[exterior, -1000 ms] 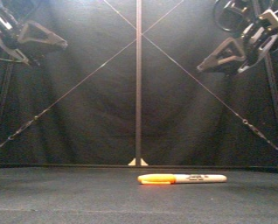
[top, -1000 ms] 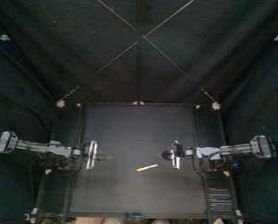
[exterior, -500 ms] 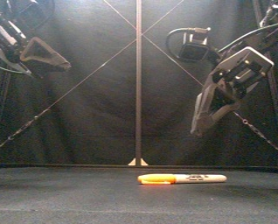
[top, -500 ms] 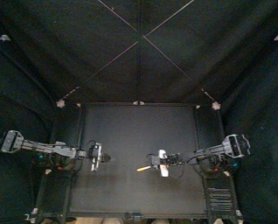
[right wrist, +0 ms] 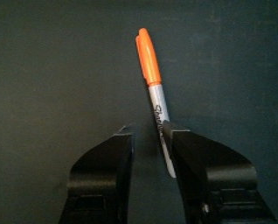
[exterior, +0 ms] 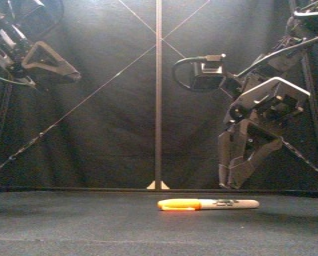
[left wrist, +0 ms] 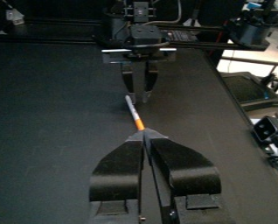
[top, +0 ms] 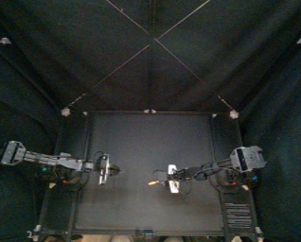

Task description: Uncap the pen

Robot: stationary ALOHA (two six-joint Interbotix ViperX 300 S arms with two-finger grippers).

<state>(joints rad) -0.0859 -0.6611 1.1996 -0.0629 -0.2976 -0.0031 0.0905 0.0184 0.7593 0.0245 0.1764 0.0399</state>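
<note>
The marker pen [exterior: 209, 204] lies flat on the black table, its orange cap to the left and its pale printed barrel to the right. My right gripper [exterior: 233, 183] hangs just above the barrel end, pointing down. In the right wrist view the jaws [right wrist: 151, 131] stand open, and the pen [right wrist: 153, 79] runs out from the gap between them, its barrel partly covered by the right jaw. In the top view the right gripper [top: 173, 180] [top: 154, 177] covers most of the pen. My left gripper [top: 102, 170] is held high at the table's left; its jaws [left wrist: 146, 138] look shut and empty, aimed at the pen [left wrist: 133, 112].
The black table [top: 140, 132] carries nothing else. Black curtains close the back and both sides. In the left wrist view the right gripper [left wrist: 139, 74] stands beyond the pen's far end.
My right gripper has swung in from the right and come down over the pen's barrel end, and its jaws have opened. The left arm has barely moved. The pen lies where it was.
</note>
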